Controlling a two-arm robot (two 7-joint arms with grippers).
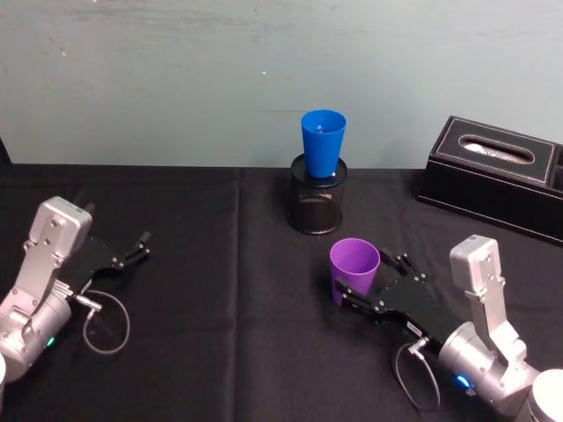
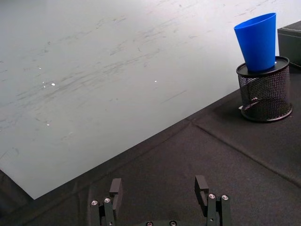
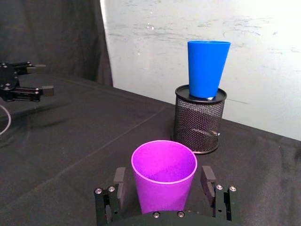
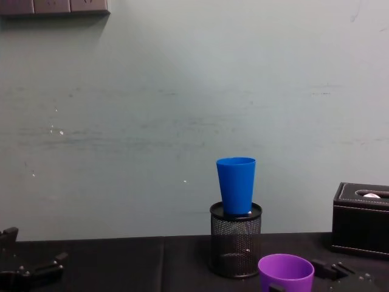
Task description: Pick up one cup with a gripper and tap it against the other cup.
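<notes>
The purple cup stands upright on the black cloth at the front right, rim up. My right gripper is open around it, one flat finger on each side with a small gap to the cup wall. The blue cup stands upright on top of an upside-down black mesh pen holder farther back, behind and slightly left of the purple cup. My left gripper rests open over the cloth at the far left, holding nothing.
A black leather tissue box sits at the back right near the wall. The grey wall runs close behind the pen holder. Bare black tablecloth stretches between the two arms.
</notes>
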